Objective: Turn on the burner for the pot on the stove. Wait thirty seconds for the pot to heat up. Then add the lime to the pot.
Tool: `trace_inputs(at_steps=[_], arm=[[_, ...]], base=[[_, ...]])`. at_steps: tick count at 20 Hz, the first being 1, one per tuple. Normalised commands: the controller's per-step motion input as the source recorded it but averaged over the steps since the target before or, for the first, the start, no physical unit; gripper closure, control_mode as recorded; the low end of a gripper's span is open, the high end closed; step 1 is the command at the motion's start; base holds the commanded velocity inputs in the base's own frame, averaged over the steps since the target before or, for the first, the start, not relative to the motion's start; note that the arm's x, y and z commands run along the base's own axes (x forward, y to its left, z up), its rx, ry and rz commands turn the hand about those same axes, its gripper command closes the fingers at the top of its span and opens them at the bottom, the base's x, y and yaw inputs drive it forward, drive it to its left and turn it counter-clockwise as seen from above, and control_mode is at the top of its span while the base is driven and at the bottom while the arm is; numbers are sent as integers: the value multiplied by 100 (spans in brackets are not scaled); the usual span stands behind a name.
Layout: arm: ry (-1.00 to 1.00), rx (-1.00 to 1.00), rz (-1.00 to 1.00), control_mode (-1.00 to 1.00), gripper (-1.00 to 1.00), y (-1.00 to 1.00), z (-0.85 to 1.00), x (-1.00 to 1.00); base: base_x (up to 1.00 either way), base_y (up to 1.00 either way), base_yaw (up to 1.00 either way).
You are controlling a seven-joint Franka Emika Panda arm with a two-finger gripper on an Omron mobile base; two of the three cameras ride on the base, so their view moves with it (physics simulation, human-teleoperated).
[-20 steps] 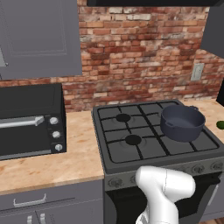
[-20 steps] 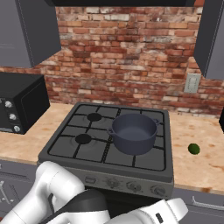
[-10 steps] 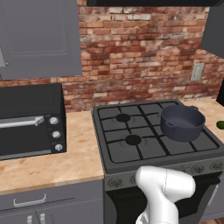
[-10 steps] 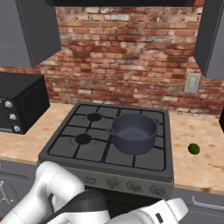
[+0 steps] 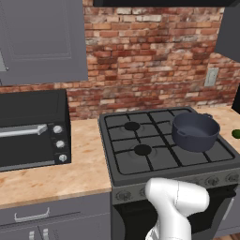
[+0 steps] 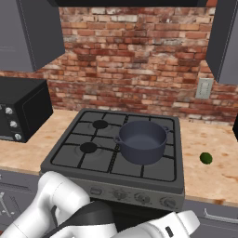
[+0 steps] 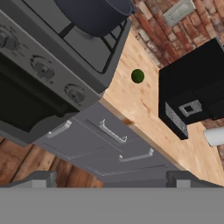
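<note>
The dark blue-grey pot (image 5: 194,131) (image 6: 141,141) stands on the front right grate of the stove (image 5: 140,161) (image 6: 76,160). On the counter to the stove's right lies the small green lime (image 6: 206,158) (image 5: 236,133). My gripper (image 7: 111,178) hangs low in front of the stove, above counter height, open with nothing between its fingertips (image 7: 38,177). Tilted, the hand view looks down at the stove's front knobs (image 7: 76,94), the pot (image 7: 94,13) and the lime (image 7: 138,76), all well apart from the fingers.
A black countertop oven (image 5: 30,129) (image 6: 18,114) sits on the counter left of the stove. Right of the lime stand a black appliance (image 7: 192,96) and a white roll (image 7: 214,136). Grey drawers (image 7: 109,131) run under the counter. Brick wall behind.
</note>
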Motion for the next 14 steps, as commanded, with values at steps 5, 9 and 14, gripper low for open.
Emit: trace_inputs(at_steps=[5,9,14], arm=[[0,0,0,-100,-100,0,0,0],[0,0,0,-100,-100,0,0,0],[0,0,0,-100,-100,0,0,0]], base=[[0,0,0],[0,0,0],[0,0,0]])
